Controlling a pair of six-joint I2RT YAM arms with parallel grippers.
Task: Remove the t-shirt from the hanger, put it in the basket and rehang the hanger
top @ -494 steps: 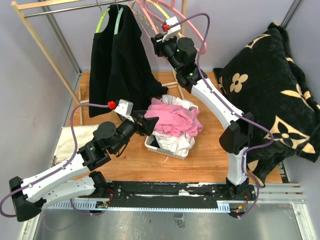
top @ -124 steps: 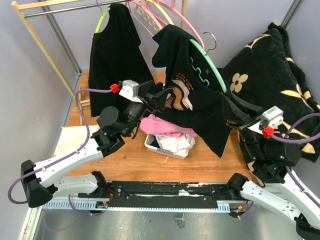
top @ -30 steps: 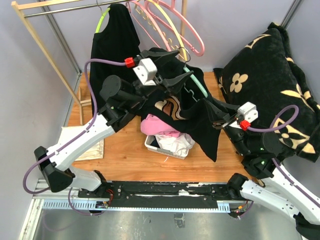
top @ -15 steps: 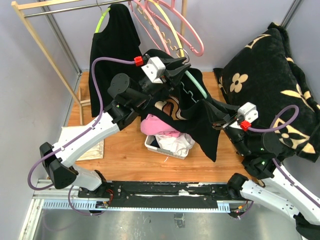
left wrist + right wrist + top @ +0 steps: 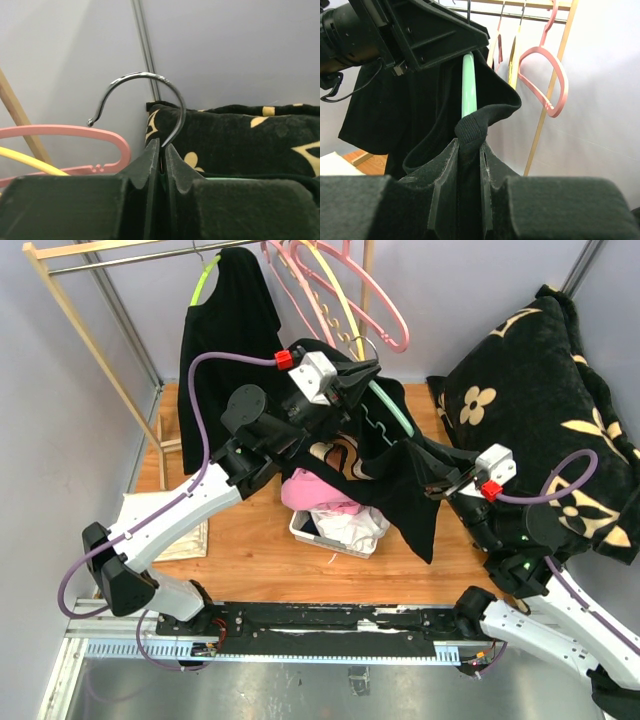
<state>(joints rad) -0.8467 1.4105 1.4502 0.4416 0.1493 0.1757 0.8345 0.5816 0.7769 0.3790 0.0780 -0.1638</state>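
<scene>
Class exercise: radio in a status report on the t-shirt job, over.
Left gripper shut on hanger at its hook. Right gripper shut on t-shirt collar. Shirt not yet off. Laundry basket below.

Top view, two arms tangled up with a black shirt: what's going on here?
The left fingers are shut on the green hanger just below its metal hook, holding it up near the laundry basket. The right fingers pinch a folded edge of the black t-shirt. The shirt is still draped on the hanger, so it has yet to be pulled off.
</scene>
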